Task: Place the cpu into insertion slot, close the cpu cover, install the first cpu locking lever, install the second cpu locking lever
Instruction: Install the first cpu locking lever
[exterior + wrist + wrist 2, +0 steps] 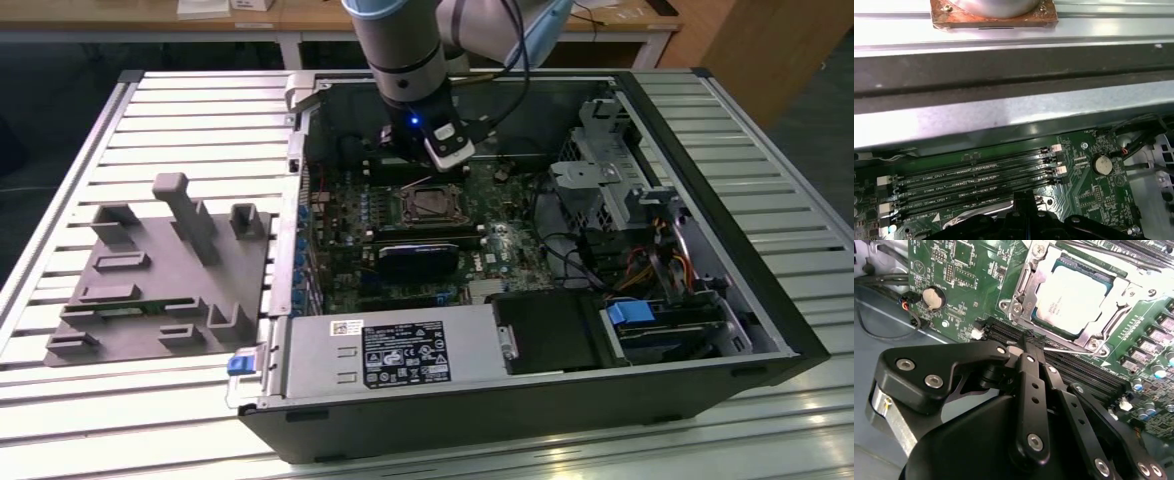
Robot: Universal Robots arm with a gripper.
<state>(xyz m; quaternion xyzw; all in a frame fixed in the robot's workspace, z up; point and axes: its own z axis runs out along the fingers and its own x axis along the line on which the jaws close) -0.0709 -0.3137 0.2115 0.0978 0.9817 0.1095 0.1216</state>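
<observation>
Noted gripper (1029,342) pinched shut on nothing visible, tips partly hidden behind own linkage, near chip (1070,297) seated under lowered cover (1024,290) on green board (969,270), near centre of exterior view.

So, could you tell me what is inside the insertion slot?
The cpu sits in the insertion slot, its silver top showing through the window of the cpu cover. The cover's frame hides the chip's edges, and the chip hides the slot's floor beneath.
</observation>
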